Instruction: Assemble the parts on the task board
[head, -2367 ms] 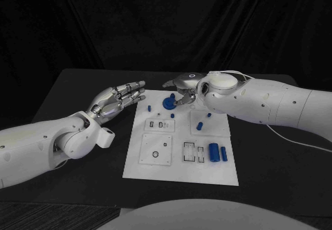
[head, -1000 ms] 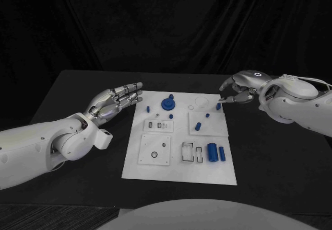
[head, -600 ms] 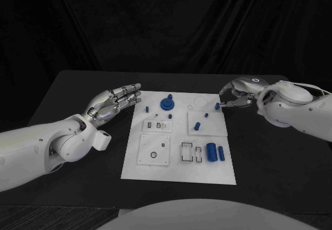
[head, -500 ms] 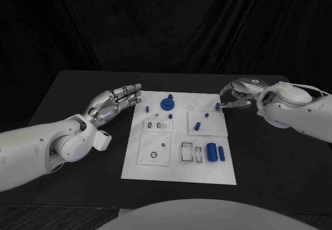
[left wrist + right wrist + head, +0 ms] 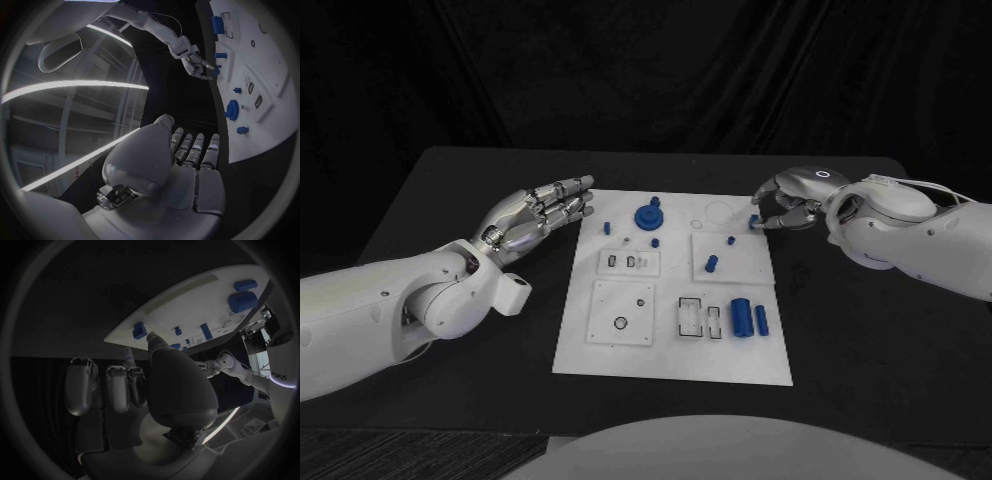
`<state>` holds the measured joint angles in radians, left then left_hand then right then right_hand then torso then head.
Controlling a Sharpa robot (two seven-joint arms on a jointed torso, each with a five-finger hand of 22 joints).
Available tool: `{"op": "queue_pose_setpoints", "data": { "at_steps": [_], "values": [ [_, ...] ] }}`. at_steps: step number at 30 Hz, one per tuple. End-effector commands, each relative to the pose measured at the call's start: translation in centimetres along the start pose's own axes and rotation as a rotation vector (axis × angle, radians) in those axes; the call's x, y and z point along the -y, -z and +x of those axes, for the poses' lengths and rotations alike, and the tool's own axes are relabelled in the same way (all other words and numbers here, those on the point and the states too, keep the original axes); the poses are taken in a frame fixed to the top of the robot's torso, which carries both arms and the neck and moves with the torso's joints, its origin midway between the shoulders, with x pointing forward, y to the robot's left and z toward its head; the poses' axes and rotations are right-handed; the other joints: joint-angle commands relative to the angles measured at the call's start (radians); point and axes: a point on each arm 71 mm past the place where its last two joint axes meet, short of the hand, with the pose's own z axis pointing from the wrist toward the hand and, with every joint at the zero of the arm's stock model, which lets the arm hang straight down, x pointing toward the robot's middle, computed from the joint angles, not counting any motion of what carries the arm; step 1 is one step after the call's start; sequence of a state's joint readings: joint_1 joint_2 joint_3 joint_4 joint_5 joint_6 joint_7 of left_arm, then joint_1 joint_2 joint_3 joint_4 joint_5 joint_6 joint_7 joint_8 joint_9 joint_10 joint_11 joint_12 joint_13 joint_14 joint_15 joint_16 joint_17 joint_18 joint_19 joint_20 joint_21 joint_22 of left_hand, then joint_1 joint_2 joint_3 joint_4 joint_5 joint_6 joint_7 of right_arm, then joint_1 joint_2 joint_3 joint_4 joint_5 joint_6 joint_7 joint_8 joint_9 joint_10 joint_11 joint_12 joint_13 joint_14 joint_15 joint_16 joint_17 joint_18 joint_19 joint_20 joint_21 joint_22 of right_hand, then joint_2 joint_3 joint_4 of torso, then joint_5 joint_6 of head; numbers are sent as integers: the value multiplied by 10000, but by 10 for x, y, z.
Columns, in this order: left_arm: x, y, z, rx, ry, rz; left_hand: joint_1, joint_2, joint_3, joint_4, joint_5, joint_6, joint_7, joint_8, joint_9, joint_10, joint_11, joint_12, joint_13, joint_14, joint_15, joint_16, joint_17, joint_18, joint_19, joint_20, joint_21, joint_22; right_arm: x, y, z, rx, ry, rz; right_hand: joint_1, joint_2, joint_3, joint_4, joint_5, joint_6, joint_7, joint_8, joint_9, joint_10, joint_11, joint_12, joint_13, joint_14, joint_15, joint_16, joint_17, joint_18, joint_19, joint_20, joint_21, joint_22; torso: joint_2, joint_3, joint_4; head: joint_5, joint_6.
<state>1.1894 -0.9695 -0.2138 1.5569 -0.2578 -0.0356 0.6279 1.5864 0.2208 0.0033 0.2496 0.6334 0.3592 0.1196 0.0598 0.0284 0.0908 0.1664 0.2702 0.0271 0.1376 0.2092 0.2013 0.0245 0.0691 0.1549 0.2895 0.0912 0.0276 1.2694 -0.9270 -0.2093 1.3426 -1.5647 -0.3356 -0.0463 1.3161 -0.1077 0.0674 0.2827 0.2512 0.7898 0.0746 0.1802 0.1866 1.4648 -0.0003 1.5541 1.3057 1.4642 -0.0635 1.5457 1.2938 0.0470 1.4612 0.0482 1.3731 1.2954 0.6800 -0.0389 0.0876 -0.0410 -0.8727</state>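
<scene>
The white task board point(image 5: 672, 345) lies mid-table. My left hand point(image 5: 538, 213) hovers open beside its far left edge, fingers straight, holding nothing; the left wrist view shows that same hand point(image 5: 181, 160) next to the board point(image 5: 269, 75). My right hand point(image 5: 785, 203) sits at the far right edge with fingers curled, their tips at a small blue part point(image 5: 754, 221). In the right wrist view the thumb tip point(image 5: 153, 338) lies right beside that part point(image 5: 139, 330) at the board's corner point(image 5: 187, 305). Whether the part is pinched is unclear.
A round blue part with a knob point(image 5: 649, 214) stands at the board's far middle. Small blue pegs point(image 5: 607, 227) point(image 5: 731, 240) point(image 5: 711, 263) dot the far half. Two blue cylinders point(image 5: 741, 319) point(image 5: 762, 320) lie beside slotted recesses point(image 5: 692, 316) on the near right. Black table point(image 5: 877, 340) surrounds the board.
My right hand left the round blue part and swung to the board's far right edge, then edged in toward the small blue part there. The left hand stayed put.
</scene>
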Motion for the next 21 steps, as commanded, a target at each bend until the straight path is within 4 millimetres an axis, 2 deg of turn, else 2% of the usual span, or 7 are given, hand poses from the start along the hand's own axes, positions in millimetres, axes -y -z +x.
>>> {"op": "queue_pose_setpoints", "data": {
  "at_steps": [1, 4, 7, 10, 16, 21],
  "values": [
    [1, 0, 1, -101, 91, 118, 109, -114, 202, 5, 138, 16, -21, 34, 160, -30, 42, -25, 122, -101, 55, 76, 138, 22, 62, 33, 109, 73, 1, 0, 3, -25, -4, 58, 254, 46, -96, -85, 301, 190, 32, 207, 192, 1060, -64, 167, 2651, 936, 6, 3, 2486, 55, -58, 14, -146, 2017, -10, -5, 10, 6, 1],
    [1, 0, 1, -97, 90, 110, 109, -114, 202, 5, 138, 16, -21, 34, 160, -30, 42, -25, 122, -101, 55, 76, 138, 22, 62, 33, 109, 73, 1, -1, 5, -37, -3, 53, 352, 59, -98, -106, 576, 300, 38, 332, 265, 1060, -60, 167, 2651, 935, 9, -1, 2483, 57, -59, 18, -167, 2021, -11, -8, 14, -5, 1],
    [1, 0, 1, -98, 92, 103, 109, -114, 202, 5, 138, 16, -21, 34, 160, -30, 42, -25, 122, -101, 55, 76, 138, 22, 62, 33, 109, 73, 1, -2, 6, -37, 4, 52, 387, 63, -98, -116, 666, 327, 40, 374, 290, 1060, -59, 167, 2651, 932, 10, -8, 2477, 58, -59, 18, -175, 2022, -17, -8, 24, -16, 1],
    [0, 0, 1, -107, 98, 100, 109, -114, 202, 5, 138, 16, -21, 34, 160, -30, 42, -25, 122, -101, 55, 76, 138, 22, 62, 33, 109, 73, 1, -3, 6, -39, 12, 57, 410, 72, -112, -112, 741, 450, 42, 500, 367, 1060, -57, 167, 2651, 925, 11, -23, 2462, 62, -65, 19, -199, 2021, -21, -9, 5, 4, 1],
    [0, 0, 1, -118, 107, 91, 109, -119, 227, -5, 144, -4, -25, 29, 158, -31, 50, -23, 122, -102, 57, 76, 137, 20, 59, 33, 107, 72, 1, -5, 7, -17, 25, 50, 547, 104, -138, -166, 1161, 724, 29, 1009, 715, 1060, -67, 167, 2651, 902, 4, -74, 2410, 69, -71, 13, -256, 2025, -11, -3, -2, 4, 1],
    [0, 0, 1, -128, 116, 79, 109, -119, 227, -5, 144, -4, -25, 29, 158, -31, 50, -23, 122, -102, 57, 76, 137, 20, 59, 33, 107, 72, 0, -6, 9, -36, 29, 44, 617, 149, -154, -211, 1322, 784, 12, 1381, 1004, 1060, -88, 167, 2651, 888, -7, -105, 2381, 78, -83, 1, -310, 2019, -6, -3, -2, -6, 1]
  ]
}}
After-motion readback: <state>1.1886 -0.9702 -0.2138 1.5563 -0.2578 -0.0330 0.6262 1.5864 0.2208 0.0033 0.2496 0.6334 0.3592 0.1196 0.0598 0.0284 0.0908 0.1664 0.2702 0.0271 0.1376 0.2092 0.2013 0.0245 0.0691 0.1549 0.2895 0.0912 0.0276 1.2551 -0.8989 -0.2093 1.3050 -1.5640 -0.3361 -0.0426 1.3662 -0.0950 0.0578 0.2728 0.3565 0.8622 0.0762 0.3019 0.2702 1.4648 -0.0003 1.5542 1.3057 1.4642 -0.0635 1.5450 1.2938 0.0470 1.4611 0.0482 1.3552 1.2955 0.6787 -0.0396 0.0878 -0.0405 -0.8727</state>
